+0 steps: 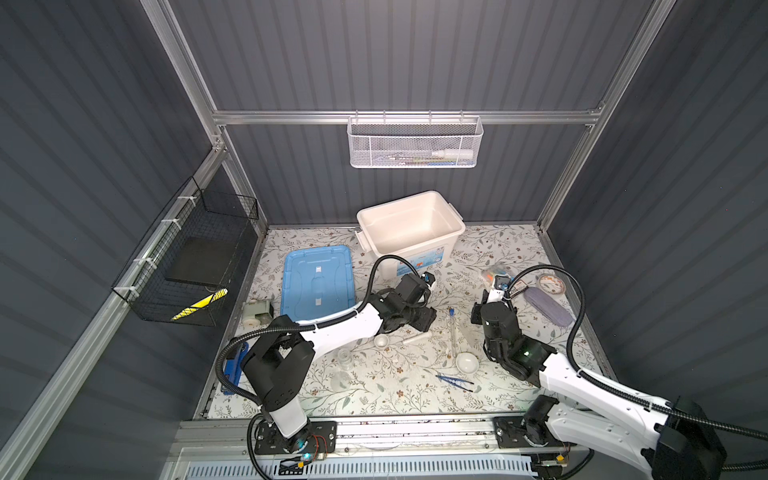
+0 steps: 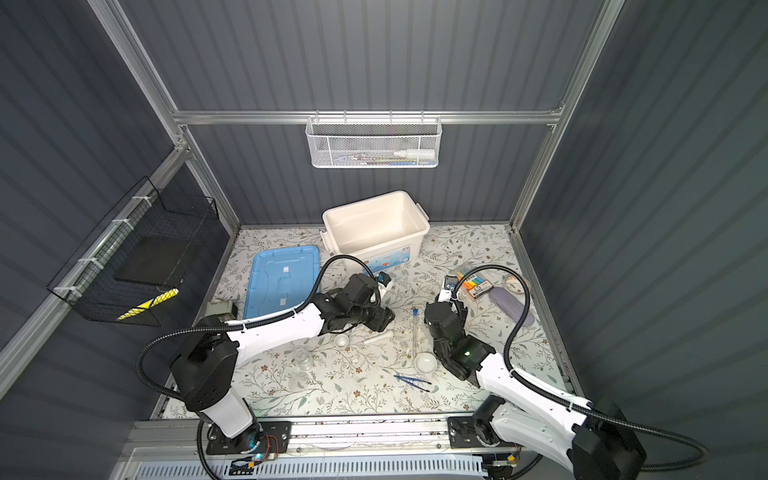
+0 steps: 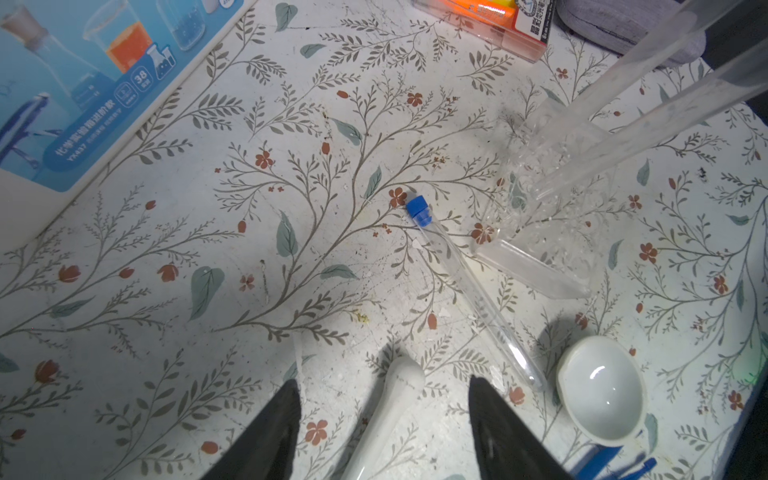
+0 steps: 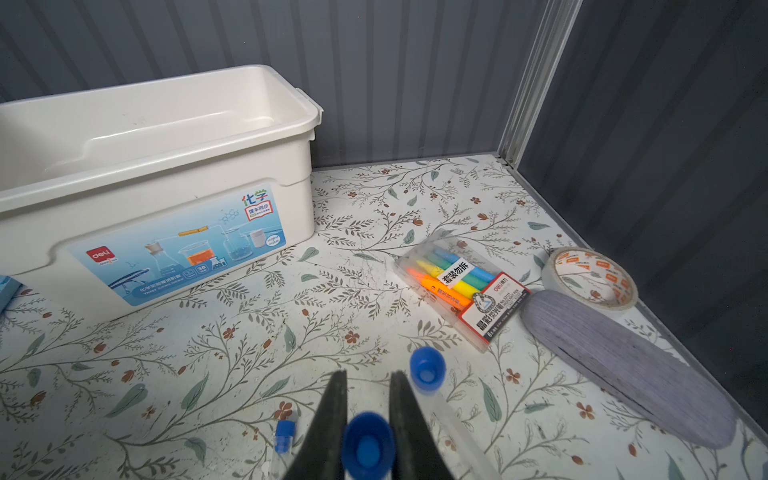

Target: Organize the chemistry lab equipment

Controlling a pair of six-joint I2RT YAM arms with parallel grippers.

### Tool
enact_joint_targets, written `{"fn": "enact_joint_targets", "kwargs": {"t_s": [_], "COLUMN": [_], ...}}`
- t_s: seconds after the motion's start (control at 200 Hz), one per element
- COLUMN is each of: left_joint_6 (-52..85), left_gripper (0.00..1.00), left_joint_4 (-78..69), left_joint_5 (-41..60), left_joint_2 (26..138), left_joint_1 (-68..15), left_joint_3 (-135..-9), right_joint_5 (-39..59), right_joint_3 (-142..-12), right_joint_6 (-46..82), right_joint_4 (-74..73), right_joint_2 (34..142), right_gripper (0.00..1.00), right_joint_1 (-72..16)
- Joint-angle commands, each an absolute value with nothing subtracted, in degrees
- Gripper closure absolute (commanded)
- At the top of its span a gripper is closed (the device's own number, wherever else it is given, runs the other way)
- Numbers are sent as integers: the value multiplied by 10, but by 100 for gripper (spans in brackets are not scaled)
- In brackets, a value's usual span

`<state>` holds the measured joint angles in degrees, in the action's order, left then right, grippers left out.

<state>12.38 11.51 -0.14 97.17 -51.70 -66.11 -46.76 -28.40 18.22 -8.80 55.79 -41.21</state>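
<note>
Your right gripper gripped a blue-capped tube near the "deli" box; your left gripper stood open astride the pestle.

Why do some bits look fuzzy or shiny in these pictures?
Right wrist view: the blue-capped tube between the fingers is so close it blurs. Left wrist view: the white dish shows a bright glint, and the racked tubes smear near the lens. In both top views the walls are dim, the table bright.
</note>
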Motion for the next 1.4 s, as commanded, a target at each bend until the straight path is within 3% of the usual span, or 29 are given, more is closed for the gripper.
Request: {"fn": "enact_joint_targets", "kwargs": {"t_s": [0.0,1.396], "left_joint_6": [131,134], "left_gripper": [34,34], "left_joint_4": [109,99], "left_joint_5": [5,-3], "left_joint_2": [982,992], "left_joint_1": [-524,-550], "left_joint_3": [-656,-660], "right_joint_5": [-463,-432], "right_joint_3": [-266,-278], "right_joint_6": [191,202], "right_joint_4": [-40,46], "right_joint_2": [557,508], "right_gripper": [84,84], "right_joint_1": [-418,-422]}}
